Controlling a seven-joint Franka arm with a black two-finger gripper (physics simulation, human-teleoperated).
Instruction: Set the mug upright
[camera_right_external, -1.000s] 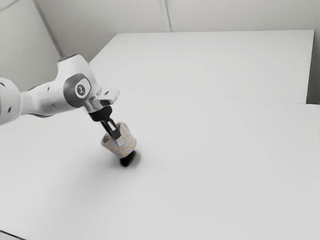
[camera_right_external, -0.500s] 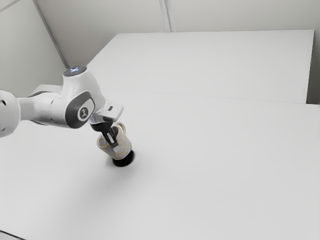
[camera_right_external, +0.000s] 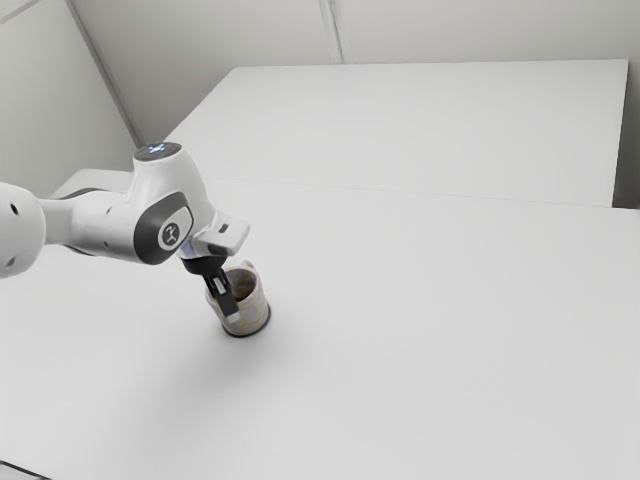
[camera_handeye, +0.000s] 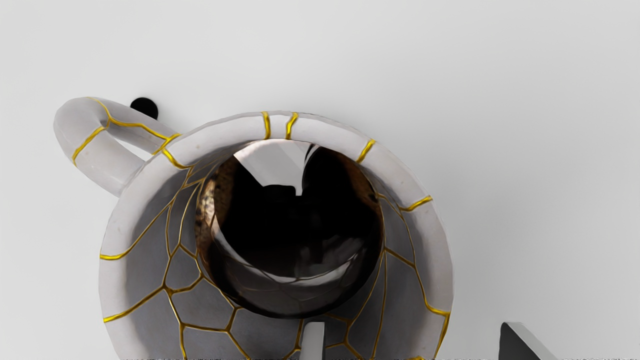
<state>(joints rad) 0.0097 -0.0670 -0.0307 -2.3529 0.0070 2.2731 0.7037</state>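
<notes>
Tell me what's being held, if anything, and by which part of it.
Nothing is held: the pincer stands open astride the wall of the mug, one finger inside, one outside.

Lab-like room, pale walls (camera_right_external: 230, 40), white tabletop (camera_right_external: 430, 350), robot arm (camera_right_external: 100, 222)

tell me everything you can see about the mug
The mug is pale grey, ceramic-looking, veined with gold, with a thick rim, one looped handle and glossy dark contents. It stands upright on the table. The open hand straddles its wall, one finger inside the rim, one outside; whether either touches it I cannot tell.
</notes>
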